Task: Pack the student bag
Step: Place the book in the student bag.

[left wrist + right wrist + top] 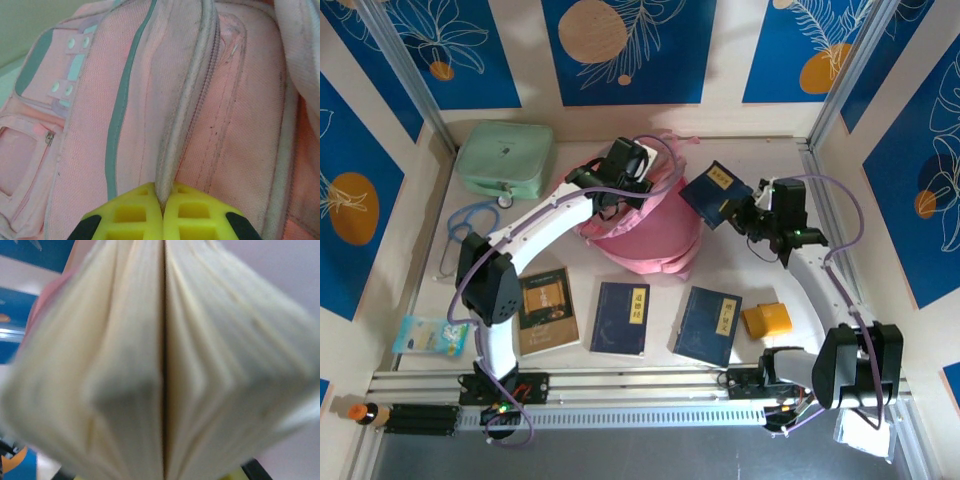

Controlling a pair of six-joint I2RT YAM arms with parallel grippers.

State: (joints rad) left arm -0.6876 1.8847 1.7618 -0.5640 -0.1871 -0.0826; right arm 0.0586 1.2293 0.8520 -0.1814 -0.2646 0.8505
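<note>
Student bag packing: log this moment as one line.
left claw: shut on student bag zip edge | right claw: shut on blue book beside bag | stage: book not yet inside

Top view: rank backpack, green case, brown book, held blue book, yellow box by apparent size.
1. backpack
2. green case
3. brown book
4. held blue book, though it is lifted and tilted, so this place is unsure
5. yellow box

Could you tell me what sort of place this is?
Probably a staged robot test cell: blue patterned wall panels box in the table, a metal rail carries both arms, and books lie beside the student bag.
</note>
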